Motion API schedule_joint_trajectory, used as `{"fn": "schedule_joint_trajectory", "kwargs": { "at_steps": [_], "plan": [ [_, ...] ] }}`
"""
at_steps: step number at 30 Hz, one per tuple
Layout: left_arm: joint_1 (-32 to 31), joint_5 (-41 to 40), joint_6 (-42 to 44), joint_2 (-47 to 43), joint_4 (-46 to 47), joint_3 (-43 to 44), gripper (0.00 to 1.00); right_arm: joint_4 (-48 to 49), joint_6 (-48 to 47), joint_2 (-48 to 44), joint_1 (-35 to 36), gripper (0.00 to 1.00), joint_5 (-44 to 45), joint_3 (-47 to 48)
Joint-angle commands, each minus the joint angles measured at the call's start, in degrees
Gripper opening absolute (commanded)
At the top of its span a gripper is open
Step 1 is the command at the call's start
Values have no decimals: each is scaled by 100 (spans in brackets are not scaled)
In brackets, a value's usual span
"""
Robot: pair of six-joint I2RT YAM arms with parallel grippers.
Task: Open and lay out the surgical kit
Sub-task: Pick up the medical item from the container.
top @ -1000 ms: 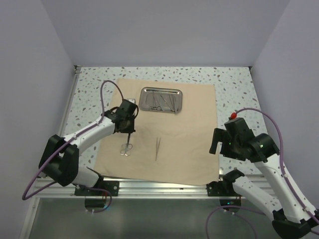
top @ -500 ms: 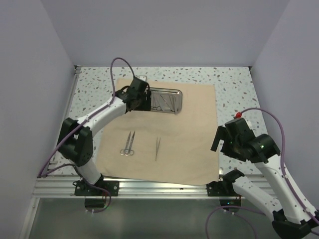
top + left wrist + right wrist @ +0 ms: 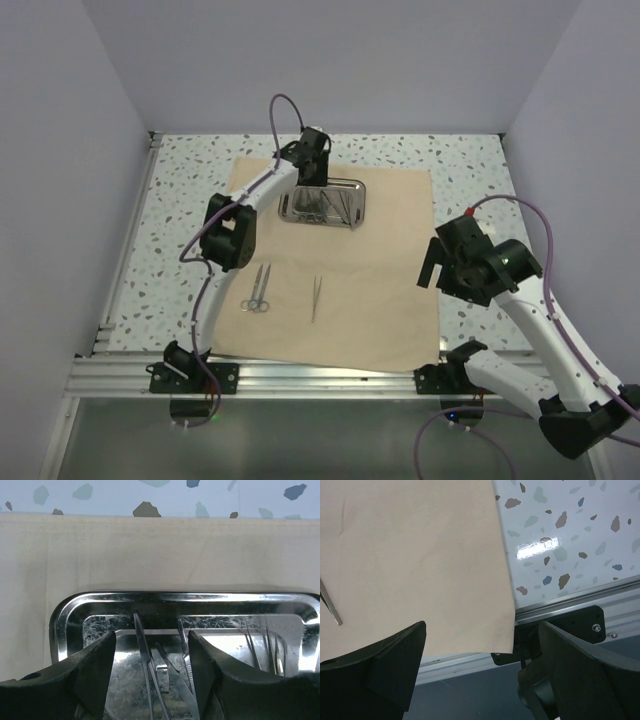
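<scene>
On the speckled counter [image 3: 180, 190] the tan cloth wrap [image 3: 380, 290] is spread flat as a large sheet. Toward its near left the scissors [image 3: 258, 290] are laid, handles toward the robot, and just to their right the tweezers [image 3: 316, 298] are set out parallel to them, the two apart from each other.

Farther back, at the far middle of the cloth, the steel tray [image 3: 350, 205] is placed with its long side running left to right. The left pincer [image 3: 313, 178] is held directly over the tray's left part. In the left wrist view its fingers [image 3: 95, 672] are seen moderately apart with nothing clamped between them. Thin silver instruments [image 3: 144, 650] lie in the tray just below the gap. Their long axis runs away from the camera, so it is crossed squarely by the line along which the fingers would close. More slim pieces [image 3: 260, 650] are seen to the right in the tray; their kind cannot be told.

At the right edge of the cloth the right pincer [image 3: 430, 272] is held spread wide and empty, well apart from the tray. The left arm is judged much the nearer for the next pick, and a straight descent onto the blades is called for.
</scene>
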Motion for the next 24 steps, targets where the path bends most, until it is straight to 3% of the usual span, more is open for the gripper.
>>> {"fn": "schedule_joint_trajectory", "kwargs": {
  "at_steps": [1,6,13,18,22,24],
  "plan": [
    [83,-63,123,292,-203,564,62,-137,-13,163,-29,98,252,213],
    [153,-142,18,407,-53,423,57,30,-65,488,-29,98,217,186],
    [153,-125,88,557,-52,283,32,233,-232,928,-29,98,181,256],
    [153,-90,44,618,-78,-16,20,338,-329,1060,-20,98,199,318],
    [162,42,61,838,-175,28,0,443,-426,1139,-29,98,173,309],
    [180,191,96,873,-167,72,0,470,-461,1183,-20,98,155,309]
  ]
}}
